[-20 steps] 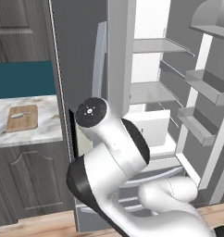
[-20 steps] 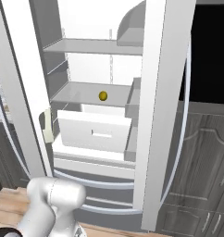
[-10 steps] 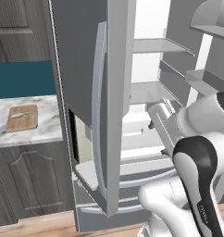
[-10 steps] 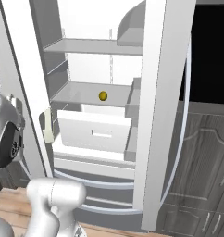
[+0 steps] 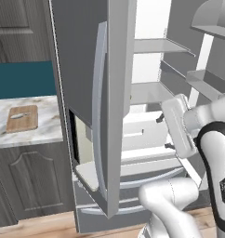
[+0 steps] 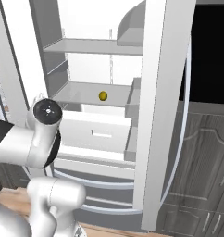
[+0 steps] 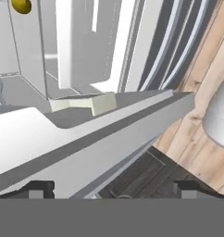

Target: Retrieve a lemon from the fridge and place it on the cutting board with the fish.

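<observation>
Simulated kitchen with dark wood-grain cabinets and a pale wooden floor. Small yellow oval lemon (image 6: 103,96) resting on a white middle shelf (image 6: 77,92) inside the tall grey French-door fridge (image 5: 86,69), toward the front edge of that shelf and just above a white drawer (image 6: 97,132) that juts forward. Both fridge doors swung open. In the hand view, same lemon up in the top left corner, well apart from the fingertips. Pincer (image 7: 113,190) spread wide with nothing between the tips, low in front of the fridge, near the open left door and aimed along the door's lower edge rather than at the fruit. Far off to the left, on the marbled white counter (image 5: 44,125), the light-brown wooden rectangular cutting board (image 5: 22,124) with the small slender silvery-white fish (image 5: 21,113) lying on it.

Step in hand, by judgement: reaching into the fridge for the lemon, with carrying and placing not yet begun.

To do it well:
- Raise and turn the hand first, until the lemon sits mid-view between the tips.
- Keep the tips spread all the way in.
- Enter between the two open doors, above the drawer front and under the upper shelf; probably little room to spare.
- Come in nearly level with the shelf, one tip on each side of the fruit's short axis.
- Close gently. A round fruit is likely to roll toward the far wall at the slightest nudge.
- Mind the elbow near the left door.
</observation>
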Available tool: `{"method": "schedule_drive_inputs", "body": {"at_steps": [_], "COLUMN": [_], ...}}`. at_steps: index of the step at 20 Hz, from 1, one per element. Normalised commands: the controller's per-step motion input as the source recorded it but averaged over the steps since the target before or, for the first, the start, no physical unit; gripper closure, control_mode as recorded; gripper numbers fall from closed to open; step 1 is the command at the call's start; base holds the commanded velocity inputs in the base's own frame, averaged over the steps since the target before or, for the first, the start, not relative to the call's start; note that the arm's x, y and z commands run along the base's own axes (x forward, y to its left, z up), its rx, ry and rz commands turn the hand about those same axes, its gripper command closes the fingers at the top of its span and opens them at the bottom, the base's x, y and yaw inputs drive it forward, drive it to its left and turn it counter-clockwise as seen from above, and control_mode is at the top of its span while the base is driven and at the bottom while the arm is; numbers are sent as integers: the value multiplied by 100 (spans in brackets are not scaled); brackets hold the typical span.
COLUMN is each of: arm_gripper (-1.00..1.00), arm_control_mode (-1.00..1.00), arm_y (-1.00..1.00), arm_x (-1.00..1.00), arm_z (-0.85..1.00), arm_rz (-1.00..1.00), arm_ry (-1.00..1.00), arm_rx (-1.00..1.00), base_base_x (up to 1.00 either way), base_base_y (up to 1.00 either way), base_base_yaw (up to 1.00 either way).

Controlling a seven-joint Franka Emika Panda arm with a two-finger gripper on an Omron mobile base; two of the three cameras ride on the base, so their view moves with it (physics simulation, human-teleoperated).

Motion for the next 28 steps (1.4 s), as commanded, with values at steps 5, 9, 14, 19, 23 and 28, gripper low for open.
{"method": "schedule_drive_inputs", "body": {"at_steps": [5, 9, 14, 19, 23, 28], "arm_gripper": [-100, -100, -100, -100, -100, -100], "arm_control_mode": [-100, -100, -100, -100, -100, -100], "arm_y": [-2, 0, 0, 5, 29, 37], "arm_x": [62, 73, 64, 25, 19, 11], "arm_z": [-10, 0, 4, 4, 34, 20], "arm_rz": [10, 4, 0, 5, 14, 8], "arm_ry": [-11, -4, 0, -4, -5, -4], "arm_rx": [6, 0, 2, 7, 1, -3], "base_base_x": [0, 0, 0, 0, 0, 0], "base_base_y": [0, 0, 0, 0, 0, 0], "base_base_yaw": [0, 0, 0, 0, 0, 0]}}
